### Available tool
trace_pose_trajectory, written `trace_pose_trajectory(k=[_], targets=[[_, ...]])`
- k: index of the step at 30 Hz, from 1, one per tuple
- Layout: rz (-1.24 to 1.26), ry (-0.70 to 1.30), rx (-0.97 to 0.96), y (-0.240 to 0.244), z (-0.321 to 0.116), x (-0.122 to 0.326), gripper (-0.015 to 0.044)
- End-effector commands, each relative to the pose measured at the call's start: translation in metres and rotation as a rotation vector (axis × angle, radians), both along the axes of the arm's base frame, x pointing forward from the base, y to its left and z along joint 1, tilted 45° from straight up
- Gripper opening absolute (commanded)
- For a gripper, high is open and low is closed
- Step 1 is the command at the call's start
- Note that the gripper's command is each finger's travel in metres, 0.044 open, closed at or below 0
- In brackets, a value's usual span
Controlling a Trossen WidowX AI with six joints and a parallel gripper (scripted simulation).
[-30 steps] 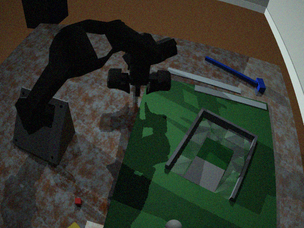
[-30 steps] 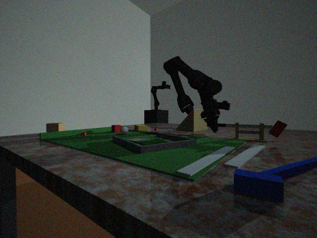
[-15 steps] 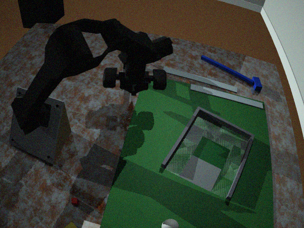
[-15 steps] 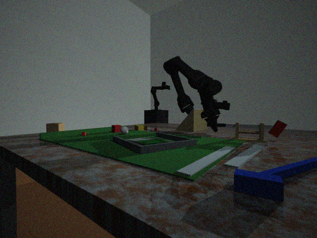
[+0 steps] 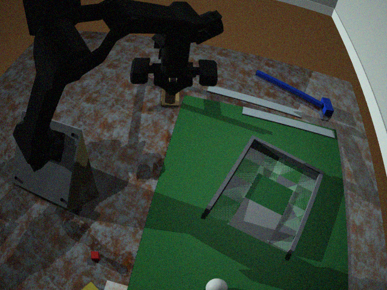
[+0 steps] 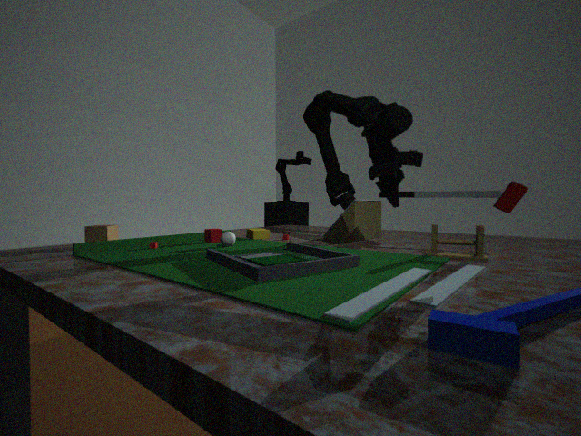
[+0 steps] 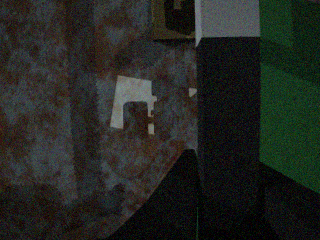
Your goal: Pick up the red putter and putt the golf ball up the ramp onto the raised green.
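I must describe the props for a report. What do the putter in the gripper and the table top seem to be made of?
The red putter, held in the gripper: a matte red block head on a pale grey shaft with a dark grip; probably painted plastic or metal, the look leaves it open. The table top: mottled grey and rust-brown patches with a faint sheen and reflections, like polished stone or corroded metal.
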State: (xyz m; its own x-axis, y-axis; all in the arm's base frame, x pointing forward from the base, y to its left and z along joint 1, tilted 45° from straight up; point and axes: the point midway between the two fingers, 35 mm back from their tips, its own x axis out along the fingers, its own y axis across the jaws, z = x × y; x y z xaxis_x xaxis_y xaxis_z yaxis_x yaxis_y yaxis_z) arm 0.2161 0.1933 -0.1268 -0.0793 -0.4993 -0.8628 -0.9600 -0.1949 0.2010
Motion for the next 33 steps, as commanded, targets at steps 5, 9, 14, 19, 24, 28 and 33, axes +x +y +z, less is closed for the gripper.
trace_pose_trajectory(k=[5, 9, 14, 19, 24, 28, 33], targets=[[-0.040, -0.033, -0.002, 0.001, 0.013, 0.005, 0.0000], [-0.150, -0.112, -0.016, -0.011, 0.035, 0.018, 0.0000], [-0.282, -0.209, -0.031, -0.029, 0.062, 0.032, 0.0000], [-0.405, -0.298, -0.044, -0.049, 0.087, 0.044, 0.0000], [-0.536, -0.394, -0.060, -0.070, 0.111, 0.052, 0.0000], [-0.651, -0.477, -0.074, -0.087, 0.132, 0.056, 0.0000], [-0.792, -0.581, -0.093, -0.110, 0.156, 0.059, 0.0000]])
